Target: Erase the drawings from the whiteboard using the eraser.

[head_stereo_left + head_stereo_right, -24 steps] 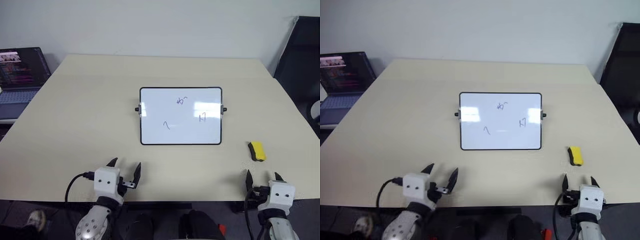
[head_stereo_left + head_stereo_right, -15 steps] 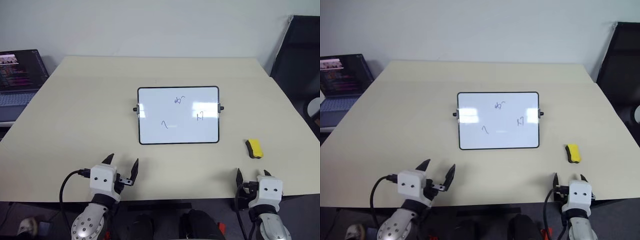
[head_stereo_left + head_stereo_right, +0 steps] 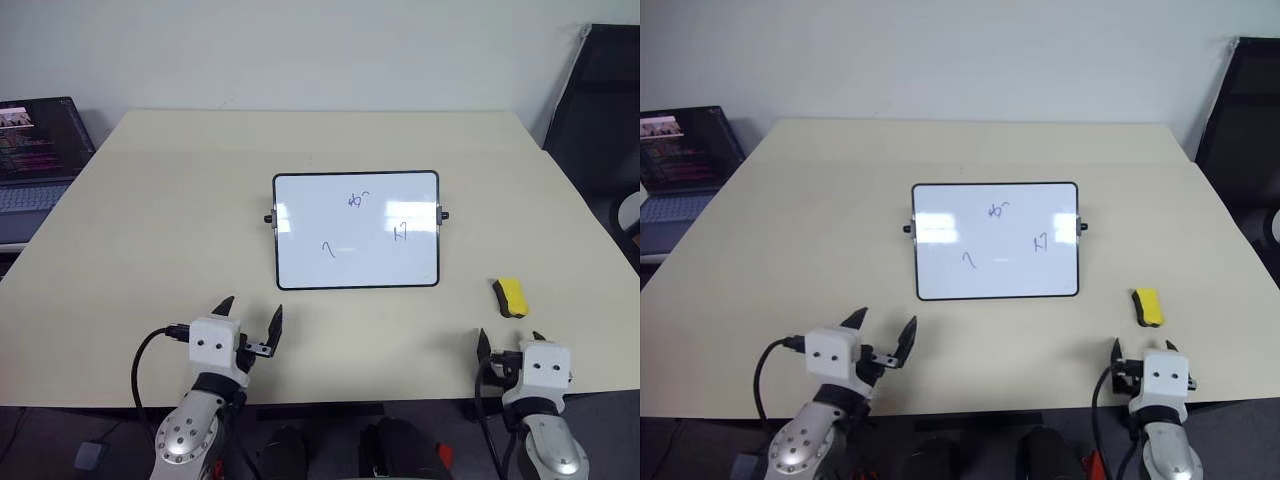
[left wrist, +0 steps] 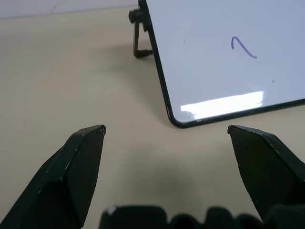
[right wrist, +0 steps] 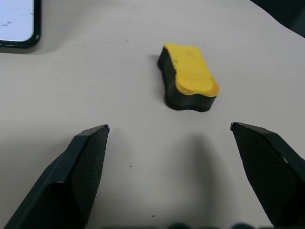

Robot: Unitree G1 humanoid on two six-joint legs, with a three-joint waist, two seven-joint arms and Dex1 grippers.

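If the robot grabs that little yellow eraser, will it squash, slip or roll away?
The eraser looks like a small foam block, so probably light and slightly squashy. It lies flat on its black felt base, so rolling seems unlikely. Its wavy sides may help the open right tool hold it.

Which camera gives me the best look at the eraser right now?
The right wrist view: the eraser lies close, yellow top and black underside distinct, ahead of the open right hand. Both eye views show it small, right of the whiteboard.

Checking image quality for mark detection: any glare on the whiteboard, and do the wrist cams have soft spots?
Left eye view: two bright glare patches on the whiteboard, near both short sides; the drawings stay legible. Left wrist view: a glare streak near the board's lower edge. Right wrist view: the eraser looks slightly soft, casting a faint shadow.
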